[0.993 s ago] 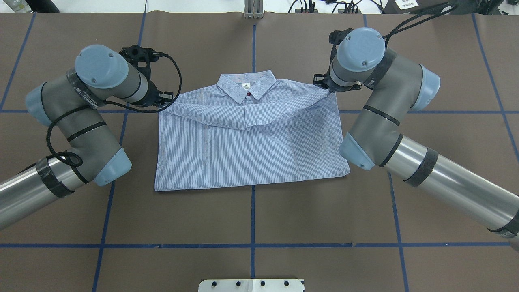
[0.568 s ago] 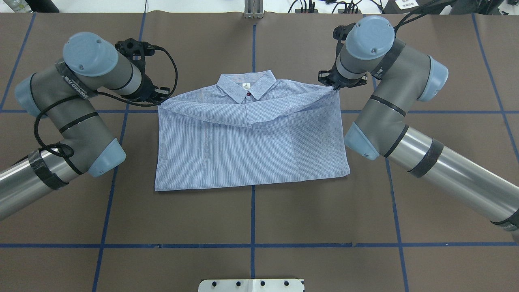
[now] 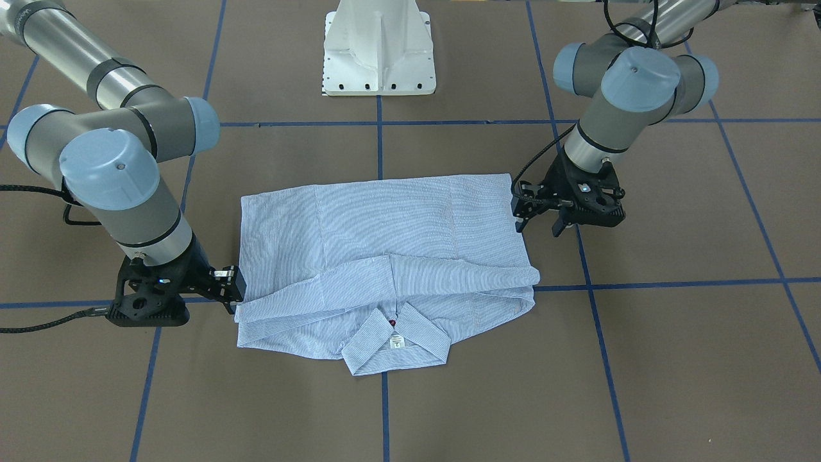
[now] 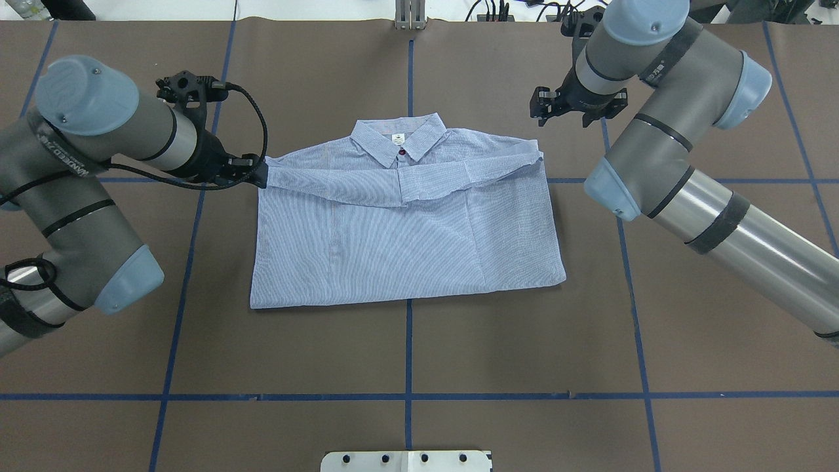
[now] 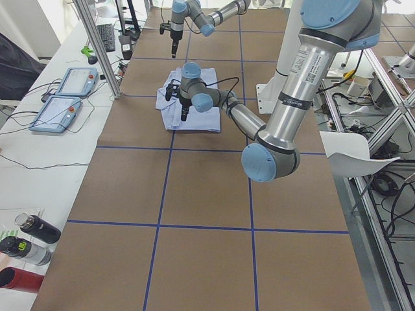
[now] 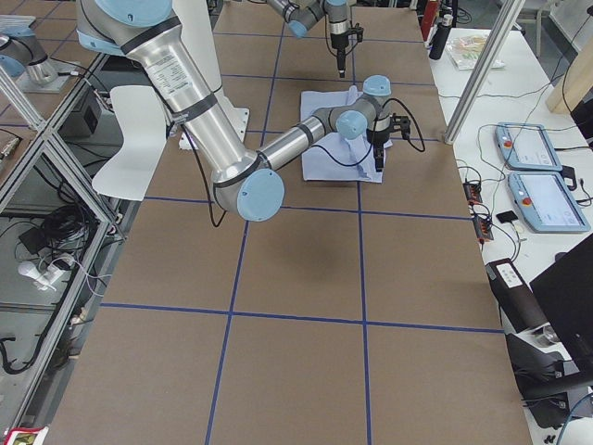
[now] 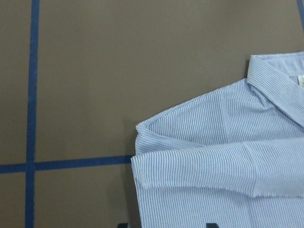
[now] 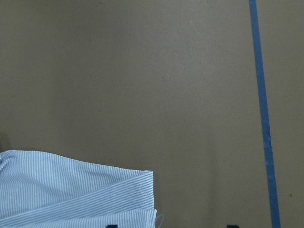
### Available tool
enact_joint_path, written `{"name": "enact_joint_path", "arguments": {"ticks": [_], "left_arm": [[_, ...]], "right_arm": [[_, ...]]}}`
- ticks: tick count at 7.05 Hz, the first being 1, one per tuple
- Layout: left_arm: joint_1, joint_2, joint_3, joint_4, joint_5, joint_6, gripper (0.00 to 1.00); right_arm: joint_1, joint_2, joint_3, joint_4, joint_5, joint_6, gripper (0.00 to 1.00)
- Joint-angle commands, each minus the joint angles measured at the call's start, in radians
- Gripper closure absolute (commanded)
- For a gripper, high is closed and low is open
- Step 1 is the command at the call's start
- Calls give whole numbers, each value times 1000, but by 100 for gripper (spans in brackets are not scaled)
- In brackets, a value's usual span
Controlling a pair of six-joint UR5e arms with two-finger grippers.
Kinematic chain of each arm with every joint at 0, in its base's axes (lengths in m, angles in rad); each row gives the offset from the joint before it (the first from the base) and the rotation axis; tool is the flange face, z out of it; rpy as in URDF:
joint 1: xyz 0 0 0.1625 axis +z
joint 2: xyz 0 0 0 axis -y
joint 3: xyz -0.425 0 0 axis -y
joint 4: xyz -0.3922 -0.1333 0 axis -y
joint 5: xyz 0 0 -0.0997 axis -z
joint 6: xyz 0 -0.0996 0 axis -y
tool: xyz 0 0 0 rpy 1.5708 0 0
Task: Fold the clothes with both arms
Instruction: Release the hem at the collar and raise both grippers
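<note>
Left gripper point(image 4: 257, 173) beside shirt point(image 4: 406, 249), right gripper point(image 4: 565, 115) apart

The shirt point(image 4: 406, 255) lies flat on the bench point(image 4: 406, 354), its collar point(image 4: 398, 134) at the end away from the robot. The left pincer point(image 3: 539, 226) hangs just beside the shirt's left edge. The right pincer point(image 4: 569, 117) hangs beyond its far right corner, apart.
</note>
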Motion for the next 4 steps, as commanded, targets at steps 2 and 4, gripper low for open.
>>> {"name": "enact_joint_path", "arguments": {"ticks": [2, 4], "left_arm": [[142, 102, -9, -105, 9, -67, 0], [199, 145, -7, -182, 61, -138, 0]], "right_arm": [[13, -20, 2, 9, 9, -34, 0], [13, -20, 9, 11, 9, -32, 0]]}}
